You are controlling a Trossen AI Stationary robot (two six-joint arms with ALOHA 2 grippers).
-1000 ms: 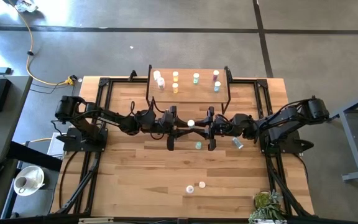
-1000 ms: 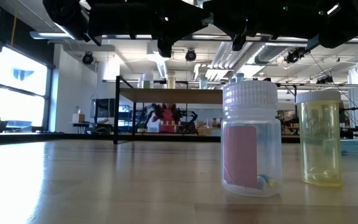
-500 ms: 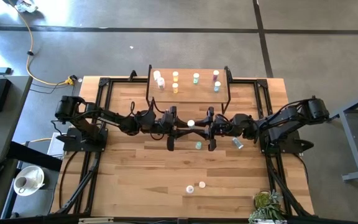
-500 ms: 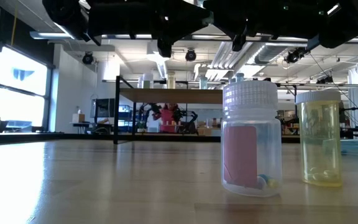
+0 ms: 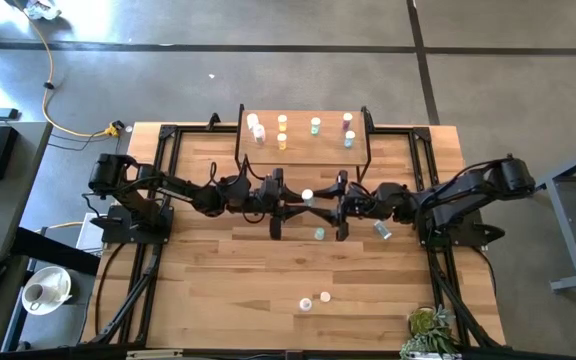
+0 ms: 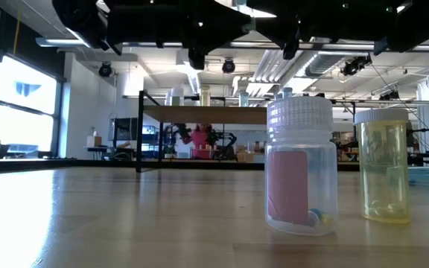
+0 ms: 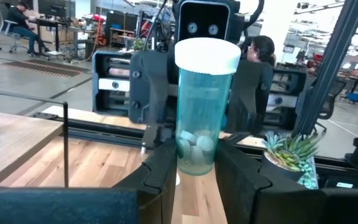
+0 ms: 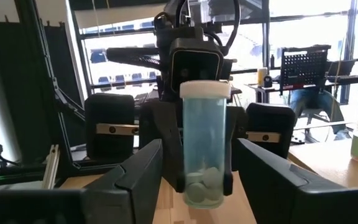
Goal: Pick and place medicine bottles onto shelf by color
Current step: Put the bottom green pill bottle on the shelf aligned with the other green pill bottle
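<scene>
A blue-teal medicine bottle [image 7: 205, 106] with a white cap stands upright in the air above the table's middle [image 5: 308, 197]. My left gripper [image 7: 201, 177] is shut on it, reaching in from the table's left. My right gripper [image 8: 207, 180] faces it from the table's right, open. Its fingers stand on either side of the bottle [image 8: 204, 155] without touching it. The shelf [image 5: 303, 146] at the far edge carries white [image 5: 256, 128], orange [image 5: 282, 130], green [image 5: 315, 125], pink [image 5: 347, 121] and teal [image 5: 349, 139] bottles standing on their bases. My left gripper pinches the bottle's lower end [image 7: 194, 158] between its two fingers [image 7: 165, 171]. The fingers come level from the table's left, across the bottle. The bottle stands upright in the hold, cap up, lifted clear of the table.
Loose bottles are on the table: a green one [image 5: 319, 233] below the grippers, a clear one lying down [image 5: 381, 230], and a pink [image 6: 302, 167] and a yellow [image 6: 383, 167] near the front edge. A small plant [image 5: 428, 330] stands at the front right corner.
My right gripper has opened and let go of the blue-teal bottle. The bottle stays upright and in place in my left gripper.
</scene>
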